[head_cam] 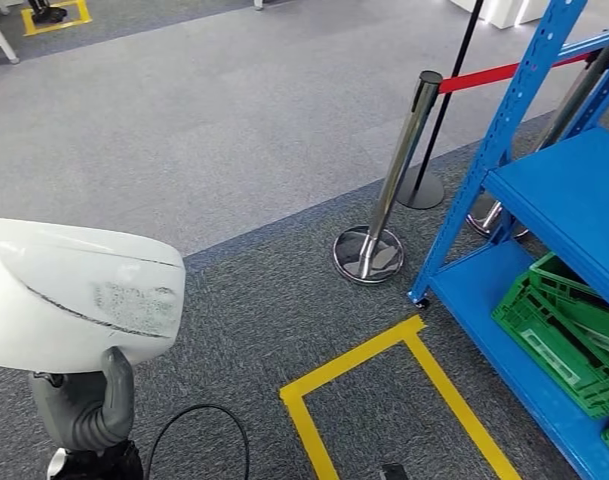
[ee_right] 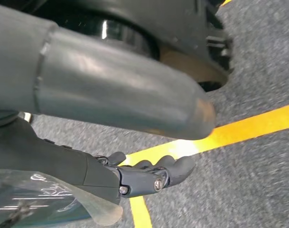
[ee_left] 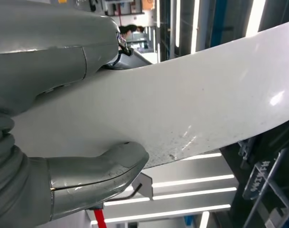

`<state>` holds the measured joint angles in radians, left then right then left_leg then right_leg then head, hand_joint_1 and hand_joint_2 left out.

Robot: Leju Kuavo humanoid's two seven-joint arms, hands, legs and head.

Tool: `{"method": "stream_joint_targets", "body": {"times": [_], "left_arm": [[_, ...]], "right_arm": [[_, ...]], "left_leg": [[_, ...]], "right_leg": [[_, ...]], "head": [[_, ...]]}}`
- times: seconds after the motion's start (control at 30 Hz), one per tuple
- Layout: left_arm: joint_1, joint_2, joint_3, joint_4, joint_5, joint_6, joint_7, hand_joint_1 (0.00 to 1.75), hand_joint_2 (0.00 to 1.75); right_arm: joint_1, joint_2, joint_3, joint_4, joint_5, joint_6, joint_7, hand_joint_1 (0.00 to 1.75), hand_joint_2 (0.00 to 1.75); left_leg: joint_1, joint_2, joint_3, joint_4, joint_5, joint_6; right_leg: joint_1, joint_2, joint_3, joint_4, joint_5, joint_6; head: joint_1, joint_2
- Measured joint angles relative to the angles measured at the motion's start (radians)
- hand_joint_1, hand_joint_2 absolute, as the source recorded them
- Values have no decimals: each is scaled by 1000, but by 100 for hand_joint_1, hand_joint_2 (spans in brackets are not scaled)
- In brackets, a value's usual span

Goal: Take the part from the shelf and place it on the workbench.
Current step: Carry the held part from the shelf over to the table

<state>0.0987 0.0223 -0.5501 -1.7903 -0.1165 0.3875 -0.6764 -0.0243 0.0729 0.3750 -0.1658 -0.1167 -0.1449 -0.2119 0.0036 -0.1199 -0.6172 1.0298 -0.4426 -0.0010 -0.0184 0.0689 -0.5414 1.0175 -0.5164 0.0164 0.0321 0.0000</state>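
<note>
The part (head_cam: 74,290) is a large white curved shell with a scuffed patch, low at the left of the head view. My left hand (head_cam: 90,405) grips it from underneath, the thumb pressed against its lower edge. In the left wrist view the white part (ee_left: 193,109) lies between the thumb (ee_left: 99,171) and the fingers (ee_left: 57,42) of the left hand. My right hand (ee_right: 82,161) hangs over the grey carpet, its fingers (ee_right: 153,175) apart from the thumb (ee_right: 117,90) and holding nothing. The blue shelf (head_cam: 565,200) stands at the right.
Green crates (head_cam: 573,330) lie on the shelf's lowest board. A chrome stanchion (head_cam: 391,180) with a red belt (head_cam: 497,72) stands beside the shelf, a black pole behind it. Yellow tape (head_cam: 407,345) marks a box on the carpet. A black cable (head_cam: 203,415) loops near my left arm.
</note>
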Motion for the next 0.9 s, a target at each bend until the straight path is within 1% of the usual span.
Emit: {"method": "stream_joint_targets", "body": {"times": [0.03, 0.07, 0.1, 0.13, 0.17, 0.2, 0.23, 0.27, 0.3, 0.33, 0.37, 0.4, 0.43, 0.47, 0.5, 0.53, 0.57, 0.6, 0.63, 0.67, 0.7, 0.73, 0.77, 0.8, 0.83, 0.87, 0.9], "left_arm": [[-1, 1, 0, 0, 0, 0, 0, 175, 175], [-2, 2, 0, 0, -1, -1, 0, 175, 175], [-3, 2, -1, 0, -2, -2, 0, 175, 175], [-4, 2, -2, 1, -4, -3, 0, 175, 175], [-3, 3, -2, 2, -5, -3, 0, 175, 175], [-2, 4, -3, 3, -6, -3, 0, 175, 175], [-1, 4, -3, 4, -7, -3, 0, 175, 175], [-1, 5, -3, 4, -7, -3, 0, 175, 175], [-1, 5, -3, 4, -8, -3, 0, 175, 175], [-1, 6, -3, 4, -8, -2, 0, 175, 175], [-2, 6, -3, 4, -9, -2, 0, 175, 175], [-2, 6, -4, 4, -9, -2, 0, 175, 175], [-2, 7, -4, 4, -10, -2, 0, 175, 175], [-1, 7, -4, 4, -10, -2, 0, 175, 175], [-1, 8, -4, 4, -10, -2, 0, 175, 175], [-1, 8, -4, 4, -10, -2, 0, 175, 175], [-3, 8, -5, 4, -10, -2, 0, 175, 175], [-5, 8, -5, 5, -10, -3, 0, 175, 175], [-8, 7, -5, 5, -10, -3, 0, 175, 175], [-9, 7, -5, 6, -10, -4, 0, 175, 175], [-9, 8, -5, 7, -10, -4, 0, 175, 175], [-10, 8, -5, 8, -10, -5, 0, 175, 175], [-10, 8, -5, 9, -9, -5, 0, 175, 175], [-11, 8, -5, 10, -9, -6, 0, 175, 175], [-12, 8, -5, 10, -9, -7, 0, 175, 175], [-14, 8, -5, 10, -9, -8, 0, 175, 175], [-15, 8, -5, 11, -9, -9, 0, 175, 175]], "right_arm": [[0, 0, 0, 0, 0, 0, 0, 0, 0], [0, 0, 0, 0, 0, 0, -1, 0, 0], [1, 0, 0, 0, 0, 0, -1, 0, 0], [2, 0, 0, 0, 0, 0, -1, 0, 0], [3, 0, 0, 0, 0, 0, -1, 0, 0], [4, 0, 0, 0, 0, -1, -1, 0, 0], [4, 0, 0, 0, 0, -1, -1, 0, 0], [3, 0, 0, 0, 0, -2, -1, 0, 0], [2, 0, 0, 0, 1, -2, -1, 0, 0], [1, 0, 0, 0, 1, -2, -1, 0, 0], [1, 0, 0, 0, 1, -1, -1, 0, 0], [-1, 0, 0, 0, 2, 0, -1, 0, 0], [-2, 0, 1, 0, 2, 1, -1, 0, 0], [-4, 0, 1, 0, 2, 2, -2, 0, 0], [-6, 0, 1, -1, 3, 3, -2, 0, 0], [-8, 0, 1, -1, 3, 3, -2, 0, 0], [-8, 0, 2, -1, 4, 3, -2, 0, 0], [-8, 0, 2, -2, 4, 4, -3, 0, 0], [-7, 0, 2, -2, 5, 4, -3, 0, 0], [-6, 0, 2, -1, 6, 5, -3, 0, 0], [-5, 0, 2, -1, 6, 5, -4, 0, 0], [-3, 0, 2, -1, 7, 6, -4, 0, 0], [-3, 0, 2, -1, 8, 6, -4, 0, 0], [-2, 0, 2, -1, 8, 6, -5, 0, 0], [-2, 0, 3, -1, 9, 7, -5, 0, 0], [-3, 0, 3, -1, 9, 7, -5, 0, 0], [-3, 0, 3, -1, 9, 7, -6, 0, 0]], "left_leg": [[-1, 21, -8, 16, -11, -5], [-2, 49, -23, 51, -32, -9], [-3, 79, -46, 104, -63, -13], [-1, 96, -75, 169, -94, -17], [1, 103, -100, 226, -117, -20], [3, 106, -114, 260, -124, -22], [4, 108, -111, 257, -112, -23], [5, 113, -89, 217, -85, -22], [5, 126, -53, 152, -51, -19], [0, 150, -19, 87, -29, -16], [-4, 169, 6, 38, -16, -10], [-9, 183, 19, 10, -13, -4], [-14, 185, 20, 2, -18, 3], [-14, 174, 19, 0, -16, 10], [-13, 163, 20, -5, -14, 16], [-11, 152, 22, -9, -12, 22], [-8, 142, 23, -13, -9, 29], [-6, 132, 25, -16, -8, 34], [-6, 121, 24, -16, -7, 37], [-6, 109, 24, -16, -7, 38], [-7, 95, 24, -15, -7, 39], [-7, 81, 25, -15, -7, 39], [-7, 67, 25, -14, -7, 38], [-6, 52, 26, -12, -7, 38], [-7, 39, 25, -10, -8, 35], [-7, 27, 23, -6, -9, 31], [-7, 15, 19, -3, -8, 26]], "right_leg": [[0, -15, 3, -4, 3, -5], [-1, -30, 5, -7, 4, -10], [1, -46, 7, -8, 3, -14], [3, -62, 8, -8, 1, -16], [5, -79, 9, -8, 0, -17], [6, -95, 10, -8, -2, -18], [6, -110, 12, -7, -4, -18], [7, -124, 15, -7, -7, -17], [7, -136, 18, -7, -10, -15], [9, -147, 22, -7, -13, -12], [12, -157, 25, -7, -16, -8], [14, -166, 27, -7, -19, -3], [16, -175, 29, -8, -21, 3], [16, -185, 32, -10, -23, 8], [14, -186, 33, -10, -27, 14], [12, -170, 29, 1, -38, 18], [10, -145, 15, 32, -58, 22], [8, -115, -11, 84, -86, 24], [8, -90, -45, 152, -116, 24], [8, -78, -81, 218, -139, 24], [8, -73, -109, 262, -146, 24], [8, -71, -121, 272, -133, 23], [8, -67, -114, 242, -101, 22], [6, -56, -91, 180, -59, 21], [4, -32, -64, 112, -26, 20], [1, -8, -38, 56, -4, 19], [-1, 11, -22, 21, 4, 17]], "head": [[-2, 0], [-5, 0], [-8, 0], [-9, 0], [-10, 0], [-10, 0], [-10, 0], [-10, 0], [-10, 0], [-10, 0], [-10, 0], [-10, 0], [-10, 0], [-9, 0], [-9, 0], [-8, 0], [-7, 0], [-5, 0], [-3, 0], [-2, 0], [-2, 0], [-2, 0], [-2, 0], [-2, 0], [-2, 0], [-3, 0], [-3, 0]]}}
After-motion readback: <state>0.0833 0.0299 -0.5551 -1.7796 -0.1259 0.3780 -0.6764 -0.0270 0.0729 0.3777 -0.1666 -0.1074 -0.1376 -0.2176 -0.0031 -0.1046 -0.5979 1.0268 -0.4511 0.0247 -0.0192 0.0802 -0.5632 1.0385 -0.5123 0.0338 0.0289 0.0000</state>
